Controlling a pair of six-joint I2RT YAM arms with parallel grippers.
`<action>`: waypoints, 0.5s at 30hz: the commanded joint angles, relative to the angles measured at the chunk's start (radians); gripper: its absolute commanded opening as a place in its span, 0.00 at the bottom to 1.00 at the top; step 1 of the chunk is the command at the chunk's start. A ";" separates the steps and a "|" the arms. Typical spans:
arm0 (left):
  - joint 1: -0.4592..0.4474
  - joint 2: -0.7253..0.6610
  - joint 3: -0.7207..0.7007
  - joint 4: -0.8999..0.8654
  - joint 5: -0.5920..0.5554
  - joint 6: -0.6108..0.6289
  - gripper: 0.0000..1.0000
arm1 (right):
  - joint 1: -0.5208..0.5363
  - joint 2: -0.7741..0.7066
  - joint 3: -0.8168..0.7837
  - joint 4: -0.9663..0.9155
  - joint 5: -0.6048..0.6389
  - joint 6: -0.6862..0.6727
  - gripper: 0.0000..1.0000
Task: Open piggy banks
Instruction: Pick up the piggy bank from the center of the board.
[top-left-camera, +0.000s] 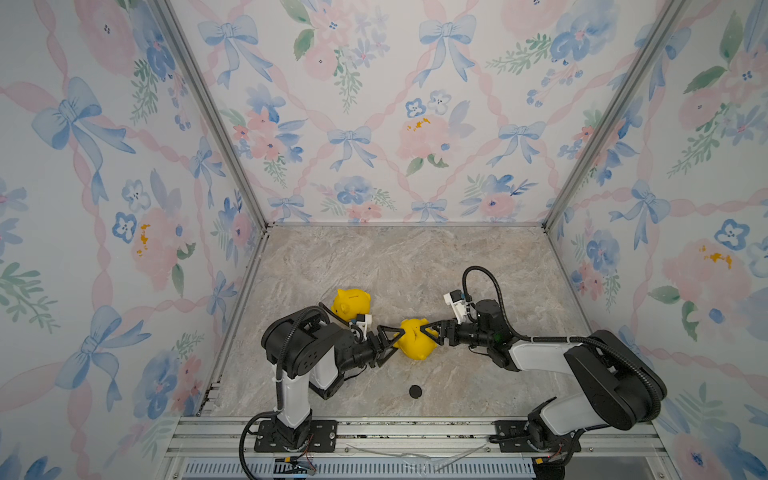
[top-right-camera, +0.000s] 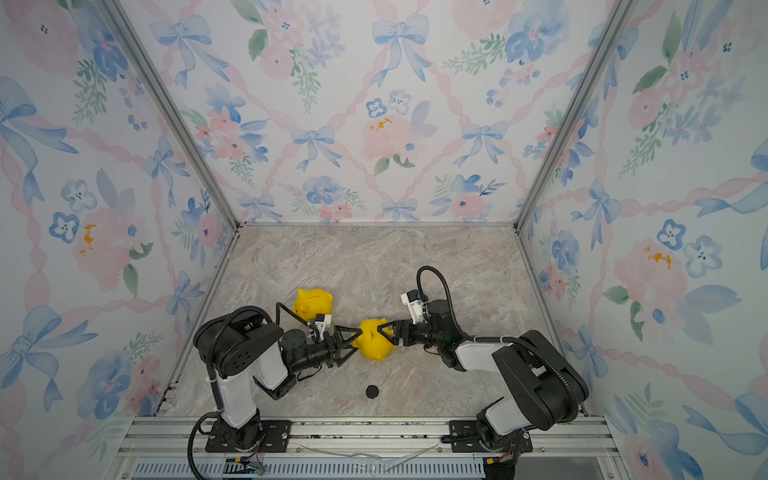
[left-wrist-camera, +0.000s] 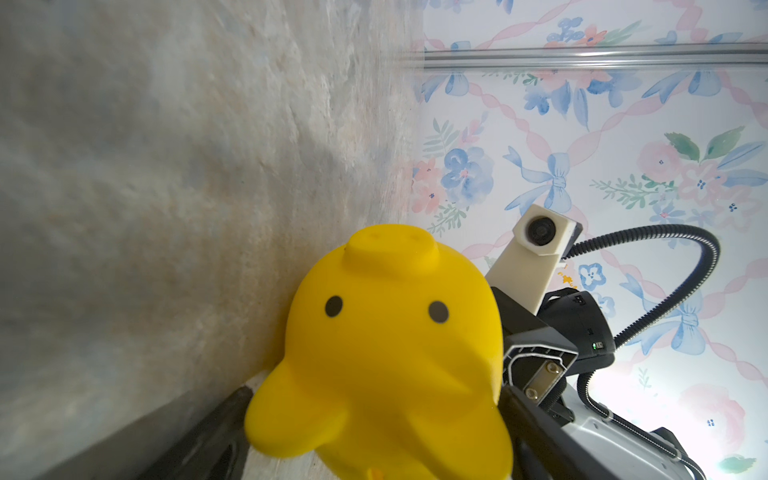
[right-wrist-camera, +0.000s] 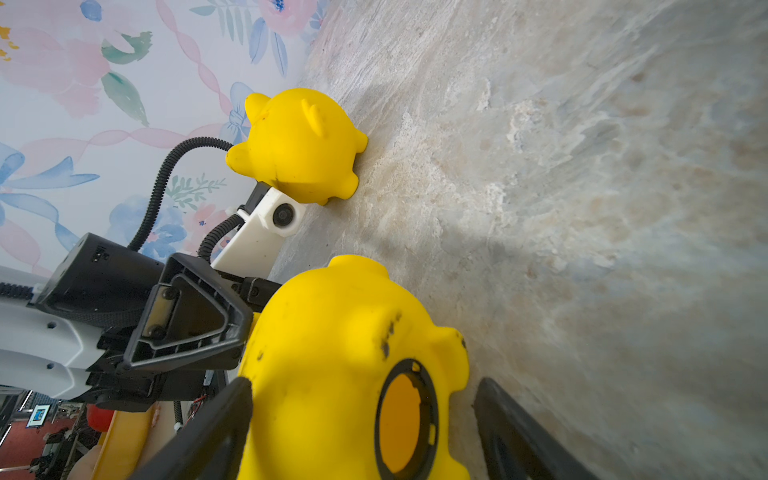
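Two yellow piggy banks show in both top views. One (top-left-camera: 351, 303) (top-right-camera: 311, 302) stands upright behind my left wrist, also in the right wrist view (right-wrist-camera: 299, 141). The second piggy bank (top-left-camera: 415, 345) (top-right-camera: 374, 345) lies on its side between both grippers. My left gripper (top-left-camera: 395, 343) (left-wrist-camera: 382, 415) is shut on its head end, snout toward the camera (left-wrist-camera: 390, 332). My right gripper (top-left-camera: 430, 334) (right-wrist-camera: 361, 395) straddles its rear, open: one finger (right-wrist-camera: 224, 419) touches the body, while a strip of table shows before the second. The round belly hole (right-wrist-camera: 401, 419) is uncovered.
A small black round plug (top-left-camera: 414, 391) (top-right-camera: 372, 391) lies on the marble tabletop (top-left-camera: 374, 266) in front of the grippers. Flowered walls enclose the table on three sides. An aluminium rail (top-left-camera: 415, 432) with both arm bases runs along the front edge.
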 joint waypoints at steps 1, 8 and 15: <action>-0.003 0.027 0.016 0.141 0.003 0.000 0.91 | -0.010 0.050 -0.051 -0.175 0.062 -0.027 0.85; -0.002 0.003 0.026 0.141 -0.007 0.003 0.90 | -0.015 0.050 -0.052 -0.184 0.059 -0.033 0.85; -0.003 -0.015 0.020 0.141 -0.032 -0.014 0.90 | -0.015 0.056 -0.050 -0.173 0.053 -0.029 0.85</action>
